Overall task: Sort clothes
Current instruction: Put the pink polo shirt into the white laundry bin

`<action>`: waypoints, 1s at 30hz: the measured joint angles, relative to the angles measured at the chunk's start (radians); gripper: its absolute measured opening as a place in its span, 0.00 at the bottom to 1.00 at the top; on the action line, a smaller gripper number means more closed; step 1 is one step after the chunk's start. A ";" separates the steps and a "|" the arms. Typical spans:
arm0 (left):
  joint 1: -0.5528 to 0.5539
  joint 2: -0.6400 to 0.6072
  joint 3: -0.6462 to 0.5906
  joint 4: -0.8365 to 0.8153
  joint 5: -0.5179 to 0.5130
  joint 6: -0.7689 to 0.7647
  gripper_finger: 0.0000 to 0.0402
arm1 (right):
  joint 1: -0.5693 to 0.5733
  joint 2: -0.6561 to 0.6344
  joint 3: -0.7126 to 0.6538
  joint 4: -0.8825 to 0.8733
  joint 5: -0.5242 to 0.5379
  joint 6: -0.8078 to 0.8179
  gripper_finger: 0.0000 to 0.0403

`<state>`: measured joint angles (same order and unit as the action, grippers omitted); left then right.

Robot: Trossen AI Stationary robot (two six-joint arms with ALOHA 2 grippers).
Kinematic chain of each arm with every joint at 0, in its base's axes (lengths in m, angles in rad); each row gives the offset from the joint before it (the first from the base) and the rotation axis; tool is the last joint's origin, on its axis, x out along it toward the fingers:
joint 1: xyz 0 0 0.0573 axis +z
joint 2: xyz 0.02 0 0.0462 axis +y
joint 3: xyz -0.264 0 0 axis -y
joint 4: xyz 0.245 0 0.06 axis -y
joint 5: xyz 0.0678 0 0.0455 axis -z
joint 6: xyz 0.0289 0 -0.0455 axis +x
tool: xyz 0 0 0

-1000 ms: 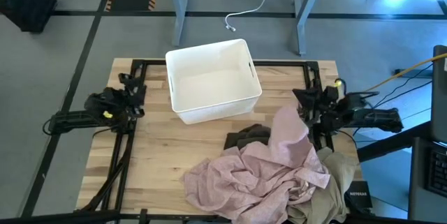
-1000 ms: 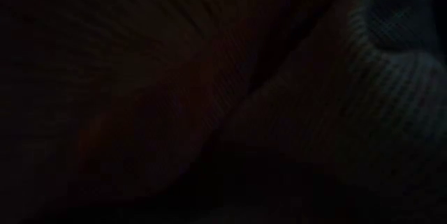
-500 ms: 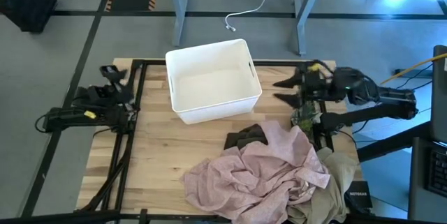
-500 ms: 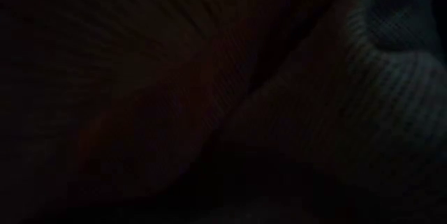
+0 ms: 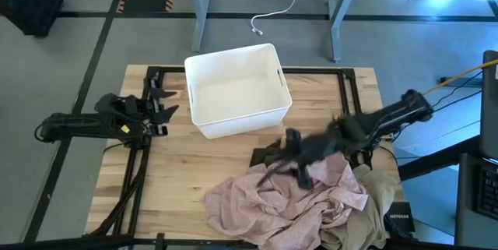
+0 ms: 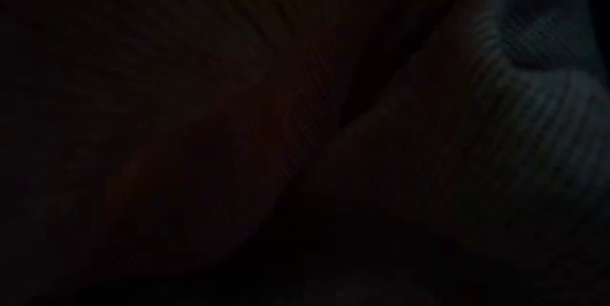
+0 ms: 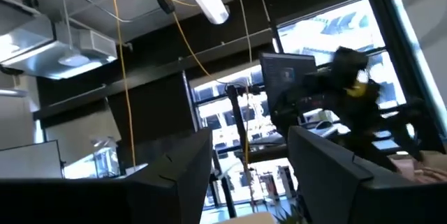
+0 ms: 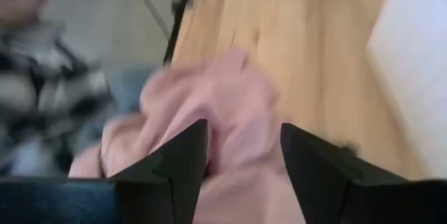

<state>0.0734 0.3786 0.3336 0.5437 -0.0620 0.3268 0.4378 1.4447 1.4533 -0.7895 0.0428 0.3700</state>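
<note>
Right gripper (image 5: pixel 289 156) blurred over the near-right part of the tabletop (image 5: pixel 179 172), hanging above the pale pink garment (image 5: pixel 272 199) with fingers (image 8: pixel 174 165) spread apart and nothing between them in the right wrist view, pink fabric (image 8: pixel 209 112) showing through the gap. Just beside it, toward the bin, a dark olive-brown garment (image 5: pixel 268 154) peeking out from under the pink one. Farther right, at the tabletop's near corner, a beige-khaki garment (image 5: pixel 377 195) partly buried under the pink folds, draping over the edge. All clothes heaped together on the wood, none inside a container. White plastic bin (image 5: pixel 237 121) standing at the far middle of the tabletop, slightly skewed, holding nothing visible. Left gripper (image 5: pixel 159 110) waiting at the left edge, level with the bin's near wall and apart from it, fingers (image 7: pixel 178 175) parted and holding nothing. Low view wholly covered by dark ribbed fabric (image 6: pixel 457 153) pressed against the lens.
</note>
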 joint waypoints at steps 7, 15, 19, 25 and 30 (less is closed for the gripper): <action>0.000 0.028 0.001 0.087 0.007 -0.106 0.46 | 0.098 0.153 0.079 -0.081 -0.035 0.132 0.49; -0.022 0.066 0.001 0.083 0.011 -0.220 0.46 | 0.131 0.215 0.094 -0.145 0.070 0.111 0.61; -0.033 0.077 0.001 0.096 0.011 -0.227 0.46 | 0.131 0.263 0.091 -0.143 0.128 0.078 0.73; -0.032 0.076 0.001 0.101 -0.004 -0.246 0.46 | 0.132 0.353 0.091 -0.048 -0.016 0.044 0.82; -0.032 0.076 0.000 0.102 -0.014 -0.241 0.46 | 0.106 0.405 0.091 -0.248 0.183 0.015 0.81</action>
<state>0.0410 0.4541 0.3340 0.6456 -0.0760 0.0856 0.5435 1.8501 1.5440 -1.0377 0.2254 0.3846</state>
